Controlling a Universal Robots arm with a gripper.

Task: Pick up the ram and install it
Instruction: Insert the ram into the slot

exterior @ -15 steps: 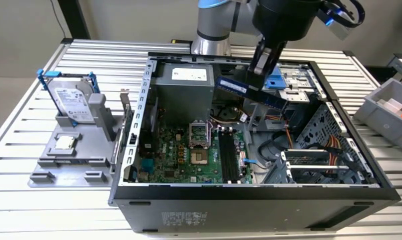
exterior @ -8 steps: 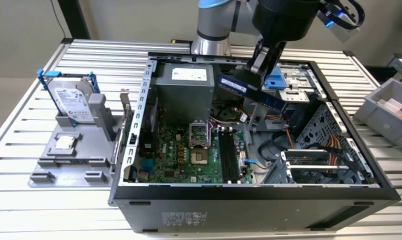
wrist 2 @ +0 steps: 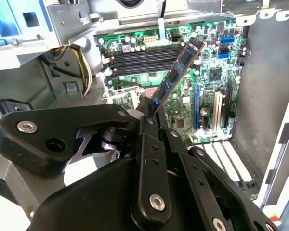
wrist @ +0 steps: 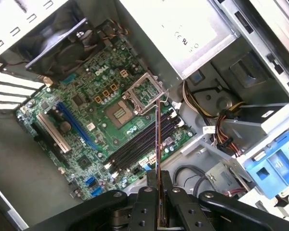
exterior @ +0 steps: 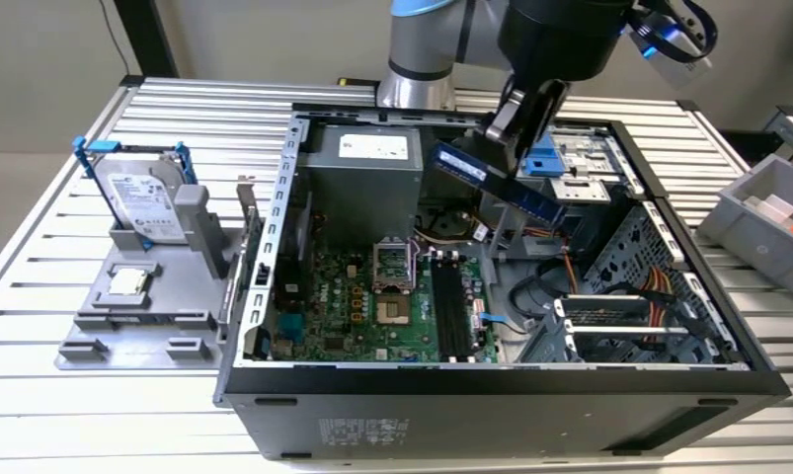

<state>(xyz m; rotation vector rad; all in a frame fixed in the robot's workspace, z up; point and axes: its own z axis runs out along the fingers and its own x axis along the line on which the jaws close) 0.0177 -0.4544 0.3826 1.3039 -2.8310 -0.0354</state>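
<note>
The gripper (wrist 2: 147, 110) has its jaws clamped on the middle of the ram (wrist 2: 176, 77), a thin, long, narrow bluish stick carrying dark chips. It hangs tilted above the motherboard (wrist 2: 183, 115) and its black slots (wrist 2: 144, 55), inside the open computer case (exterior: 502, 405).

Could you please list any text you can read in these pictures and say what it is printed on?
DELL can be read on the motherboard.
Label on the power supply: print too small.
Label on the hard drive: too small.
Sticker on the case: too small.
Markings on the ram: too small.
</note>
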